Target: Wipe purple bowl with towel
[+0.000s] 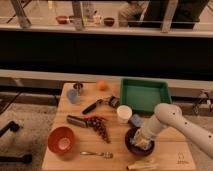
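Purple bowl (130,146): dark purple. Towel (144,145) inside: pale off-white. Gripper (141,138), down in purple bowl at towel: light grey; arm (172,117) white. Tray (144,95): green. Second bowl (62,139): orange-red, paler centre. Paper cup (123,113): white. Round fruit (101,85): orange. Table (75,161): light wood.

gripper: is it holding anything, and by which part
The gripper is down in the purple bowl on a pale towel; whether and where it grips it cannot be told.

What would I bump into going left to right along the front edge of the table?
Red bowl, fork, then the purple bowl, where the end effector reaches down inside.
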`<state>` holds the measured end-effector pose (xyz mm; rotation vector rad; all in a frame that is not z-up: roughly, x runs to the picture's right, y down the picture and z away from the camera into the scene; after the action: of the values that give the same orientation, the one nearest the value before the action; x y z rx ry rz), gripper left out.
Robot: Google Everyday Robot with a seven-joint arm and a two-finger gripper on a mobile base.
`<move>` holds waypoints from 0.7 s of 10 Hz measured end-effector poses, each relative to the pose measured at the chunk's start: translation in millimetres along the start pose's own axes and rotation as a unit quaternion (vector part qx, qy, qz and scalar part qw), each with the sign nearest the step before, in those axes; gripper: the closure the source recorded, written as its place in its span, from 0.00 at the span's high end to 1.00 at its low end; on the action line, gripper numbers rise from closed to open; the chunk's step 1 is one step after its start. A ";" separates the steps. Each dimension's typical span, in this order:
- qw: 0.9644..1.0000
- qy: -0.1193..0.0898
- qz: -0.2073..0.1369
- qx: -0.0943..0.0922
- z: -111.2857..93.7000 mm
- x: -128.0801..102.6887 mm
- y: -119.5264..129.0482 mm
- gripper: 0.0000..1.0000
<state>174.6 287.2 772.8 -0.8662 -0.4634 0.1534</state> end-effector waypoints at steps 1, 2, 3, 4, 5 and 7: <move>1.000 -0.003 -0.003 0.000 -0.8 -2.7 1.2 0.00; 1.000 -0.006 -0.007 -0.001 -1.6 -6.9 3.4 0.00; 1.000 -0.011 -0.011 -0.001 -2.5 -11.8 5.0 0.00; 1.000 -0.013 -0.015 -0.002 -2.8 -16.8 6.5 0.00; 1.000 -0.017 -0.020 -0.003 -2.6 -22.8 8.1 0.00; 0.999 -0.022 -0.028 -0.005 -1.9 -32.5 10.9 0.00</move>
<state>147.1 282.7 752.8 -0.8611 -0.5295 0.1198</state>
